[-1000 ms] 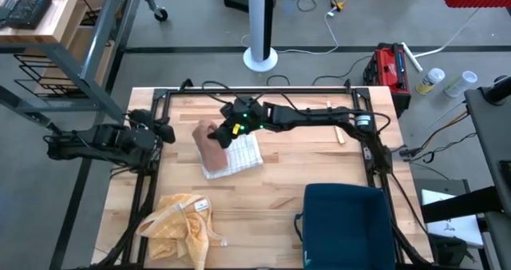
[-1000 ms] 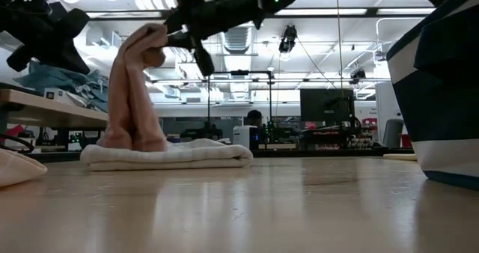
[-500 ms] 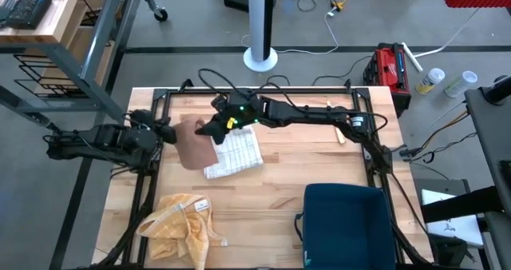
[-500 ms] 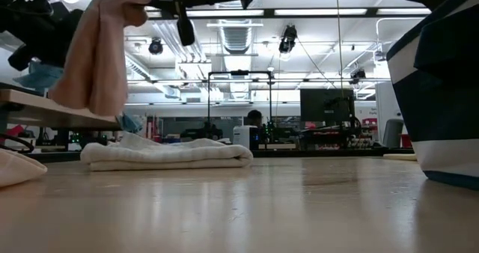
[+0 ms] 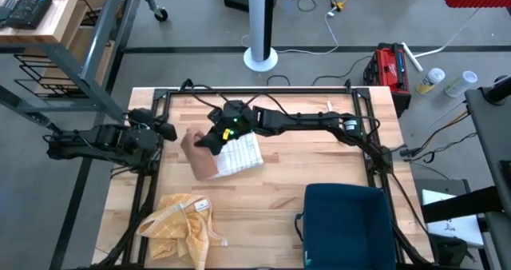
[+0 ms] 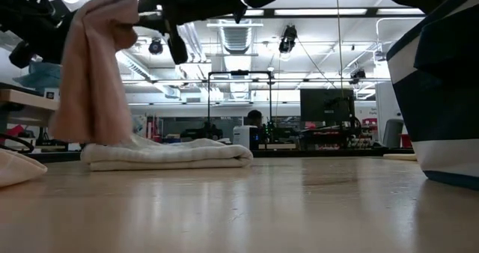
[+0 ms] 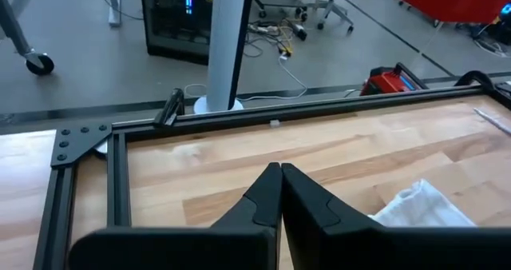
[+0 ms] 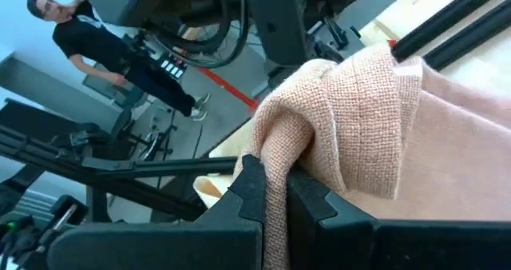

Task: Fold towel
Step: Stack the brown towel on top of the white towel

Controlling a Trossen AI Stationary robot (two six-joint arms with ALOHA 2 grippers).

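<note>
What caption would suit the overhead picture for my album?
Right end effector lifts a pink towel beside a folded white towel; left arm waits at the table's edge.

My right arm reached across the table's far half toward the left side, wrist raised; right gripper (image 5: 209,140) hung above the surface, fingers (image 8: 249,192) clamped on the pink towel (image 6: 93,73). My left arm sat folded at the table's left edge, left gripper (image 7: 279,171) closed, holding nothing.
</note>
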